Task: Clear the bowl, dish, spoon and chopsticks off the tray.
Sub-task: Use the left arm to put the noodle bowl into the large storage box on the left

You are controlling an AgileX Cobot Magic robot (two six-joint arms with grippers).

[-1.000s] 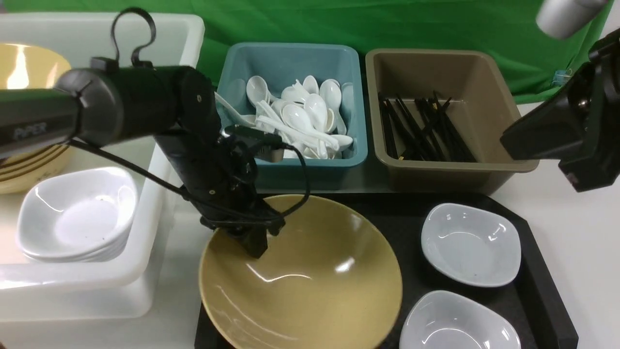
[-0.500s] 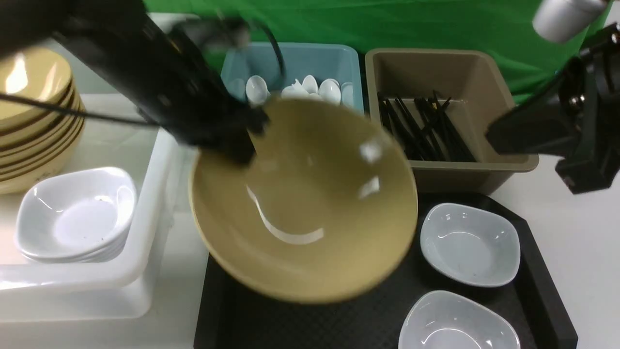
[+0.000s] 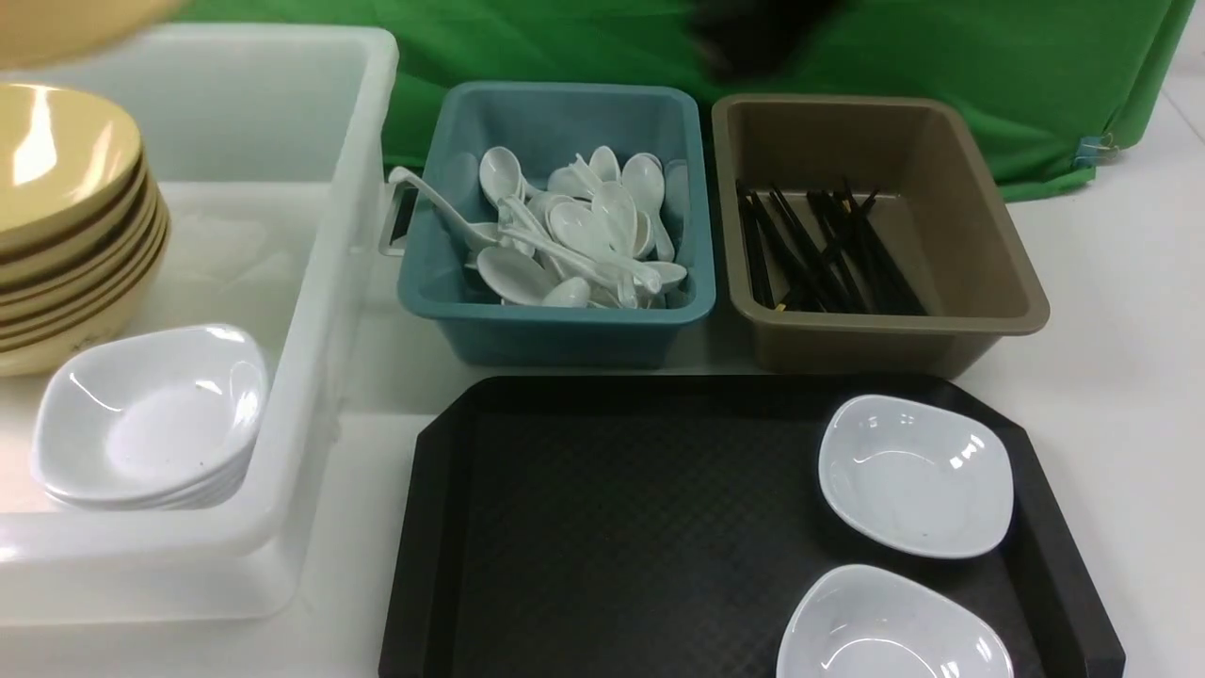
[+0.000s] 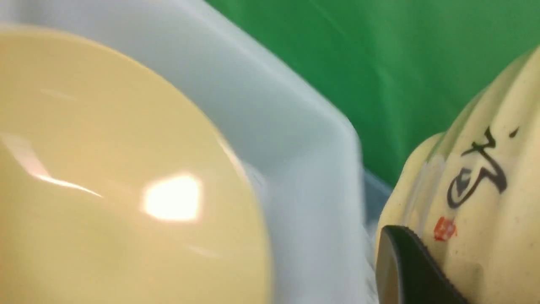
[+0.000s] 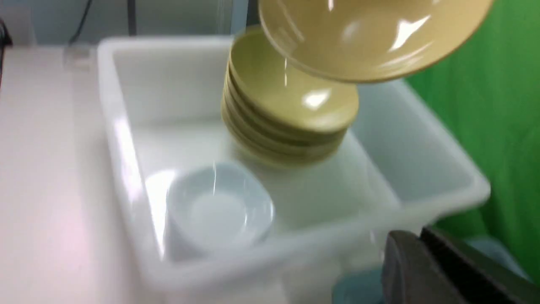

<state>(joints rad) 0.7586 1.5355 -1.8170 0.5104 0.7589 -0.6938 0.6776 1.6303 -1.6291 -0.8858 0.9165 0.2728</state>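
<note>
Bowl point(image 3: 75, 24) cut off at the front view's upper left.
The left gripper point(image 4: 392, 236) (partly hidden) pinches it; the right gripper point(image 5: 422, 245), blurred in its wrist view, is closed.

Apparently mustard-tan bowl point(image 5: 371, 38), black tray point(image 3: 621, 527)

On the tray point(image 3: 621, 556), one dish point(image 3: 916, 476) lies toward the far right corner, and another dish point(image 3: 894, 631) sits before it, also near the right edge. Behind the tray's far edge stand two tubs side by side: the left tub point(image 3: 574, 330) holds spoons point(image 3: 602, 226), the right tub point(image 3: 875, 348) chopsticks point(image 3: 833, 254). Left of the tray is a bin point(image 3: 311, 311); in it, stacked bowls point(image 3: 71, 226) stand behind stacked dishes point(image 3: 155, 414).
</note>
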